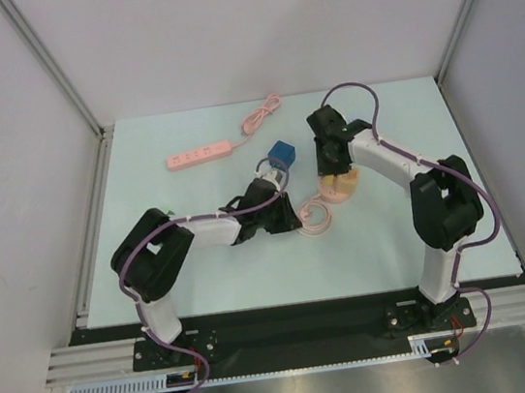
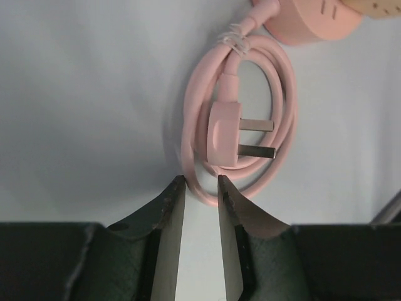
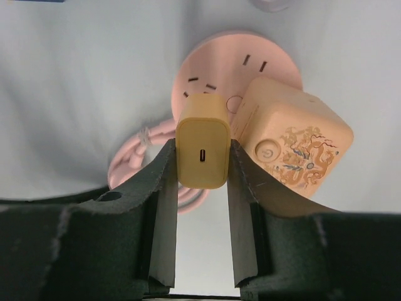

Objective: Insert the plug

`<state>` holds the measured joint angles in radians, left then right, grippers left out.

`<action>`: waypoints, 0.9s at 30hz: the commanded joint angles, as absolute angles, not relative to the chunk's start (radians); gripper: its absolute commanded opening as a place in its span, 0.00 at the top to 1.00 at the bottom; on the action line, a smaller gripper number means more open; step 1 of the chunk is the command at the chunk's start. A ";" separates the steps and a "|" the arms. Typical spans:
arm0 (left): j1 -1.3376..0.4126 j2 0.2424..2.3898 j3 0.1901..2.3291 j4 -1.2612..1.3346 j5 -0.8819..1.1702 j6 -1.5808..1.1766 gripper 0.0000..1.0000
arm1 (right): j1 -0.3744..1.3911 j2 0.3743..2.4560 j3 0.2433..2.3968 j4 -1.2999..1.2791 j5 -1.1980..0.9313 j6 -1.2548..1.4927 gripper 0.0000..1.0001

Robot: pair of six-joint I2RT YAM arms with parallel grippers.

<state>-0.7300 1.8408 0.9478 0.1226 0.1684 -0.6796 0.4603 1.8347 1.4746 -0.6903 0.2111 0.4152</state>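
Note:
A yellow charger plug stands upright over the round pink socket hub, and my right gripper is shut on its sides. Its prongs are hidden beneath it. An orange adapter with a dragon print sits on the hub beside it. From above, the right gripper hangs over the hub. My left gripper is down on the hub's coiled pink cable, its narrow jaws a little apart at the coil's edge. The cable's own pink plug lies flat inside the coil, prongs to the right.
A pink power strip with its cord lies at the back left. A blue cube sits just behind the left gripper. White walls and metal frame posts enclose the pale table.

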 commanded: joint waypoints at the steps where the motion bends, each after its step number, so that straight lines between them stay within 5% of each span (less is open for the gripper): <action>1: -0.804 1.819 0.884 0.187 0.210 -0.768 0.67 | 0.431 1.818 1.459 -0.719 0.288 0.377 1.00; 6: -0.865 1.757 0.832 0.196 0.190 -0.810 0.66 | 0.417 1.815 1.463 -0.745 0.313 0.354 1.00; 16: -0.841 1.398 0.902 -0.196 -0.037 -0.652 0.37 | 0.440 1.867 1.531 -0.824 0.310 0.426 1.00; 27: -0.807 1.086 0.911 -0.368 -0.083 -0.509 0.30 | 0.472 1.913 1.488 -0.773 0.397 0.600 1.00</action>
<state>-0.8169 1.1233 0.8974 -0.2893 -0.0494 -0.5789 0.4728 1.8854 1.4906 -0.7719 0.3389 0.5293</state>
